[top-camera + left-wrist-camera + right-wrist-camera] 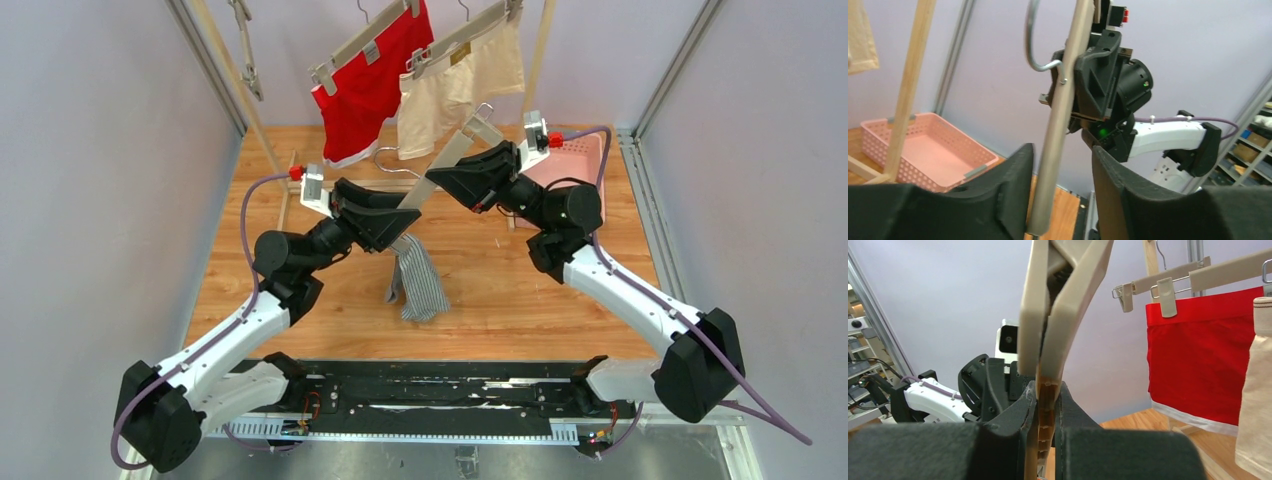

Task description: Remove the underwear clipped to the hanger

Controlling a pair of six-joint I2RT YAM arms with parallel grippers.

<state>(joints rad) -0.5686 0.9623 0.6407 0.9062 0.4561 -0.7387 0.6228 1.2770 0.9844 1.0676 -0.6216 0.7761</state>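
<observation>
While above the bench (500,300) one hanger (447,163) slants between the arms, grey striped briefs (418,285) dangle from its lower end.
Right jaws pinch its bar; left jaws are spread round the hanger. If that pinch slips, everything may drop still clipped.

The wooden worktop (500,290) carries a pink perforated basket (588,158) at its far right corner.

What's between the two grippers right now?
The hanger: its bar runs from the right gripper down to the left gripper. Clearest in the top view.
</observation>
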